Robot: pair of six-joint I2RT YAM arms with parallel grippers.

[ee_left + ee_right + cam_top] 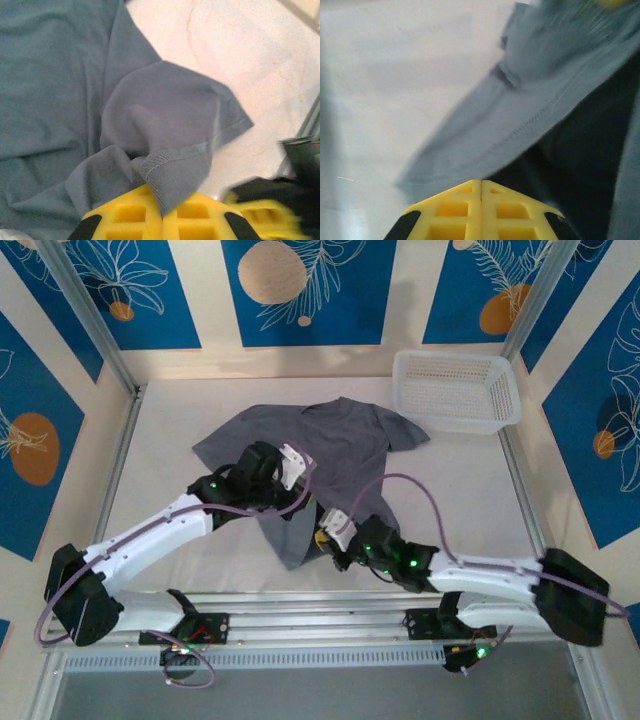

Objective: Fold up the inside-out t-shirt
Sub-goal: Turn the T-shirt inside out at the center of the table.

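Nearest to me, my right pincer (481,192) has its two yellow fingers pressed flat together, tip to tip. From its wrist camera the slate-grey t-shirt (335,435) rises away from those tips toward 1 o'clock as a lifted, blurred fold with a stitched seam running along it and dark shade beneath. The cloth's edge lies just at the fingertips, but I cannot tell whether any of it is nipped between them. From above, this pincer sits at the shirt's 6 o'clock end, where a narrow tongue of cloth reaches down toward my bases.

A little farther out, at 10 o'clock from the right pincer, my left pincer (162,212) is clamped on the shirt. The ribbed hem (172,157) runs straight down into the line where the two yellow fingers meet, and the cloth bunches up from there into a rounded pucker. Past it, at 10 o'clock in that wrist view, more of the shirt lies in soft wrinkles, and the white table (470,500) shows at 1 o'clock.

Beyond both pincers the body of the shirt lies spread over the middle of the table, one short sleeve pointing to 3 o'clock. Farthest off, at 1 o'clock on the table, stands the white plastic basket (455,420), just beside that sleeve.
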